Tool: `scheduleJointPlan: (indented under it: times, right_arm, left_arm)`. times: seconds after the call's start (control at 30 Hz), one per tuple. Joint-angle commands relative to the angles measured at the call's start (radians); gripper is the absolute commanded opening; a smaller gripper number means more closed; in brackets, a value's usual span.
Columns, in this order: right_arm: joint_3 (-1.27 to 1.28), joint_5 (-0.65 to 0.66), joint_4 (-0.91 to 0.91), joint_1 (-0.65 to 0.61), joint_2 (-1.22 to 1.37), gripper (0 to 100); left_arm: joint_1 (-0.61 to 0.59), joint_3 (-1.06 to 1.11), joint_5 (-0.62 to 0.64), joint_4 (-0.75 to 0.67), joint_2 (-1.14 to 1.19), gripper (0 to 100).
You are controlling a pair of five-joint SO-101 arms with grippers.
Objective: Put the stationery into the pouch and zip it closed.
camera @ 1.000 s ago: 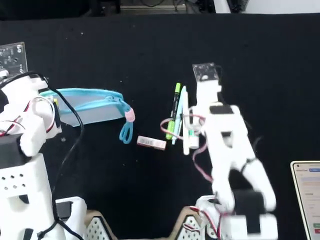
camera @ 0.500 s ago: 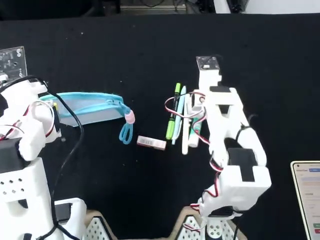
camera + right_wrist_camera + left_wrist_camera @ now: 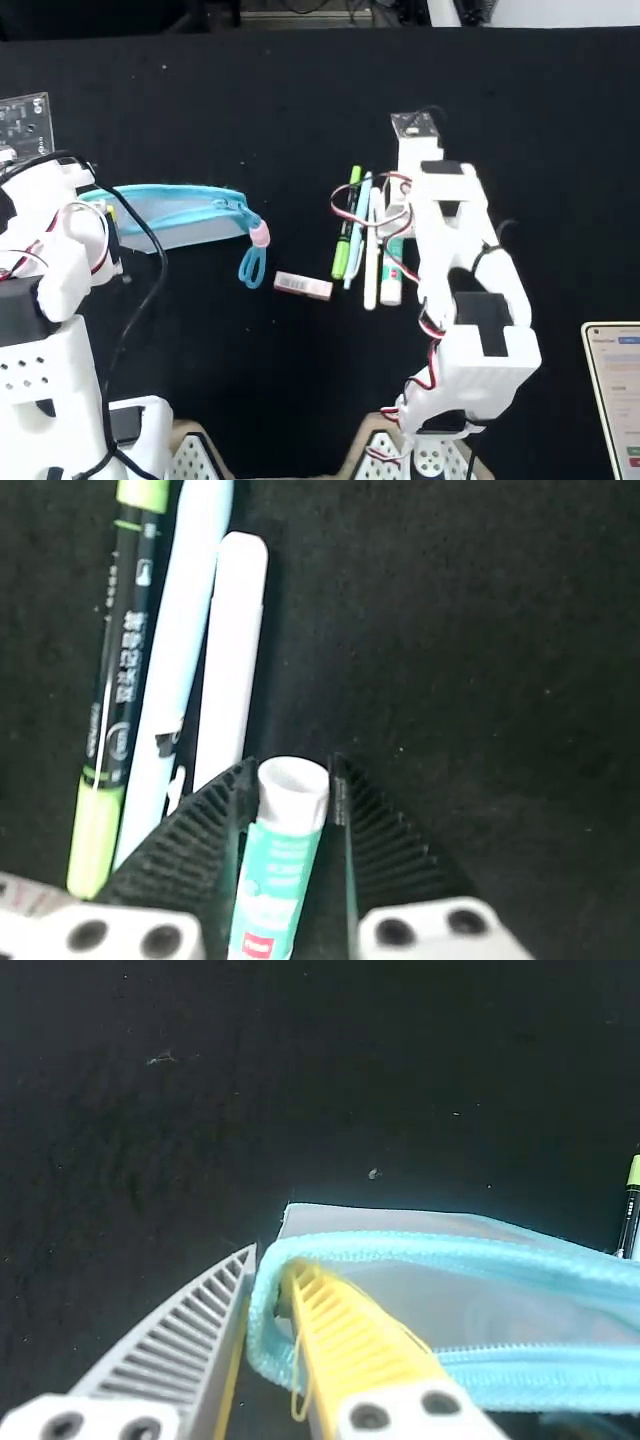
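- The right claw [image 3: 288, 780] is sitting with its black ribbed jaws closed on the white-capped end of the glue stick [image 3: 280, 865], which is lying flat near the middle of the table [image 3: 540, 120].
- Judging by this end-on hold, the smooth round barrel is likely to swivel. A firm squeeze and a straight lift before swinging toward the pouch [image 3: 185, 230] are looking wise, since the white pen [image 3: 232, 650] is lying just beside the stick and could get dragged.
- Beyond it, a pale blue pen [image 3: 185, 630] and a green highlighter [image 3: 125, 660] are lying side by side, all slim, slick plastic. A small labelled block [image 3: 302, 286] is resting nearer the front edge.
- The left claw [image 3: 272, 1265] is clamping the pouch's rim near the left edge, with its yellow finger [image 3: 340, 1340] inside and its grey finger [image 3: 190, 1340] outside.
- The pouch is looking soft and translucent, edged with woven light-blue zip tape ending in a pink pull [image 3: 259, 233].
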Motion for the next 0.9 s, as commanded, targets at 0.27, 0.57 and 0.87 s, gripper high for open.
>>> scheduleJointPlan:
  times: [0.27,0.57,0.87]
  right_arm:
    - [-0.174,0.641,0.126,-0.038,0.025,1.6]
    - [-0.246,0.473,0.161,0.028,0.154,15.1]
    - [-0.348,0.466,0.270,0.032,0.236,11.2]
  left_arm:
    - [0.012,0.071,-0.003,0.014,0.008,3]
    - [0.012,0.071,-0.003,0.015,0.008,3]
    - [0.012,0.073,-0.003,0.018,0.008,3]
